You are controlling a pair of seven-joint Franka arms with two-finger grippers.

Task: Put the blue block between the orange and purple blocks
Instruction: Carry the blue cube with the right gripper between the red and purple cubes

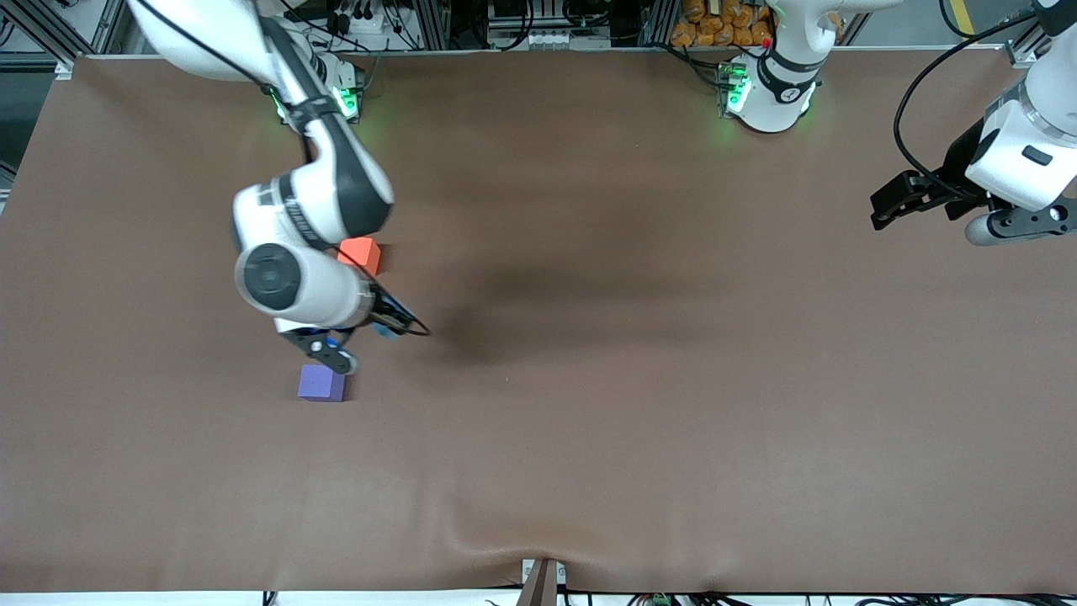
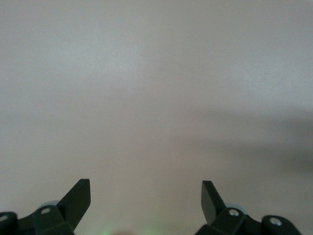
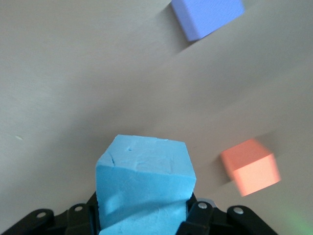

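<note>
The right gripper (image 3: 142, 215) clamps the blue block (image 3: 144, 188) over the table (image 1: 639, 404), between orange block (image 1: 361, 253) and purple block (image 1: 321, 383) (both resting flat). The left gripper (image 2: 145, 196) waits, fingers spread, holding nothing.

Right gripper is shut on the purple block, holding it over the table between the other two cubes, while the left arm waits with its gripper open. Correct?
Not quite. The right gripper is shut on the blue block, not the purple one; the right wrist view shows it. The purple block and orange block lie on the table. The rest holds: the left gripper waits open.
</note>
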